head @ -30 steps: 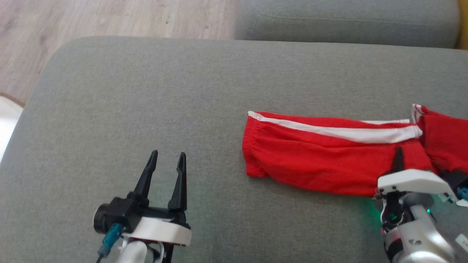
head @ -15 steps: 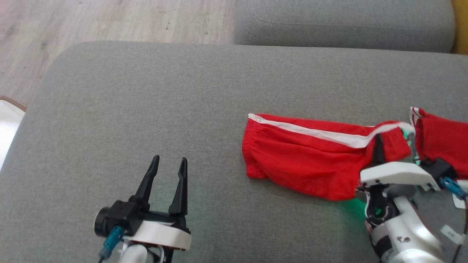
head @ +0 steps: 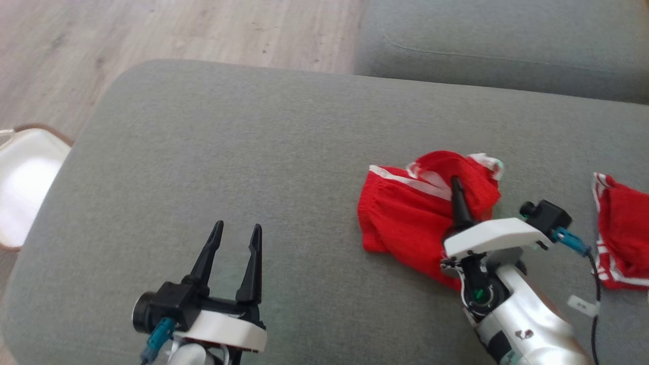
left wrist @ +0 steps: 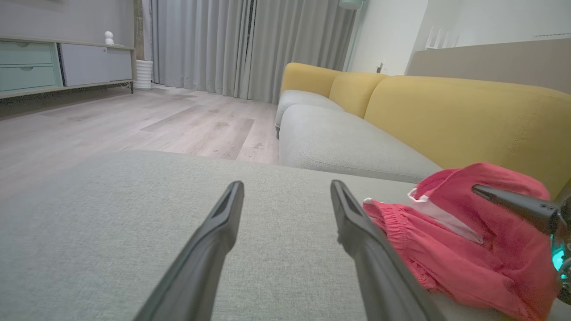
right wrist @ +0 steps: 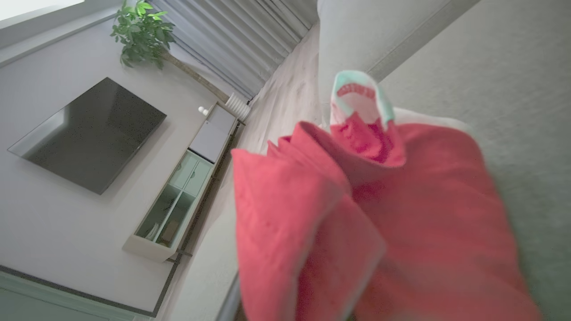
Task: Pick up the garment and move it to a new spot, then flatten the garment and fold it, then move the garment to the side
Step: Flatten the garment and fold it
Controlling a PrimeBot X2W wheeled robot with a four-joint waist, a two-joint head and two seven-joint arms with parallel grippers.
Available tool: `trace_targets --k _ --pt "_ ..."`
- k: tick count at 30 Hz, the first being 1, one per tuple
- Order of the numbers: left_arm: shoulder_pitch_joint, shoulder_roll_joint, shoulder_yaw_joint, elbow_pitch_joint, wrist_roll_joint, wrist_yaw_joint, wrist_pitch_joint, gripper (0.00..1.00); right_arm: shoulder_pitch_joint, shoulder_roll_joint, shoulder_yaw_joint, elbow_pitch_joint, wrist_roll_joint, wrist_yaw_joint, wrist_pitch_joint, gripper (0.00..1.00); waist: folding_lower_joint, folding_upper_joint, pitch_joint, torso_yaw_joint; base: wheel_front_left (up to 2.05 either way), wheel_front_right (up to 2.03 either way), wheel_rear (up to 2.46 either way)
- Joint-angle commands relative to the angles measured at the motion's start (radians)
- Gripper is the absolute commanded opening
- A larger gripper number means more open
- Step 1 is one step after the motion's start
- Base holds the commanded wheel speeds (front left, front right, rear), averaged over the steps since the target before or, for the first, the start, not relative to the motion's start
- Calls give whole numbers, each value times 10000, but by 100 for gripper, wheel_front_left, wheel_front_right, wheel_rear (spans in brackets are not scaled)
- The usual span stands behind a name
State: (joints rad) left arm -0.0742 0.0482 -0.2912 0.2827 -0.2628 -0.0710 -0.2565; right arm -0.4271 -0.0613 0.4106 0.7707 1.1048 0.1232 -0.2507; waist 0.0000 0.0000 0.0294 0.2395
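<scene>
The left gripper (head: 238, 225) sits near and to the left. Its two dark fingers (head: 252, 258) are spread wide, point toward the far side and hold nothing. The right arm's pale forearm (head: 527, 324) reaches in from the near right, angled leftward. The right gripper (head: 456, 185) is clamped tight on a raised fold of the garment (head: 400, 223).
</scene>
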Motion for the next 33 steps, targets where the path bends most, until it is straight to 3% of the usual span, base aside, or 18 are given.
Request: trace_targets --k 1,9,16,18,19,26,33 --pt "-227 20 283 -285 48 4 -53 100 -570 110 408 -373 136 75 -108 0 0 0 -18 203 0 0 0" --pt "-160 20 273 -256 38 -9 -53 100 -867 110 1073 -393 417 75 -109 0 0 0 12 678 0 0 0" --pt "-180 20 196 -284 -2 5 -53 100 -1122 110 1983 27 -64 75 -110 0 0 0 158 860 0 0 0" --pt "-217 20 180 -279 -14 4 -53 100 -1197 110 2426 321 -224 75 -110 96 0 0 191 889 0 0 0" --pt "-231 20 177 -274 -18 8 -53 100 -1246 110 2597 490 -319 75 -110 100 0 0 200 894 0 0 0" --pt "-253 20 187 -191 -24 36 -53 100 -1340 110 4375 762 -666 75 -110 100 0 0 186 849 0 0 0" --pt "-251 20 365 -167 -11 50 -53 100 -1306 110 6099 441 250 75 525 100 0 0 70 558 0 0 0"
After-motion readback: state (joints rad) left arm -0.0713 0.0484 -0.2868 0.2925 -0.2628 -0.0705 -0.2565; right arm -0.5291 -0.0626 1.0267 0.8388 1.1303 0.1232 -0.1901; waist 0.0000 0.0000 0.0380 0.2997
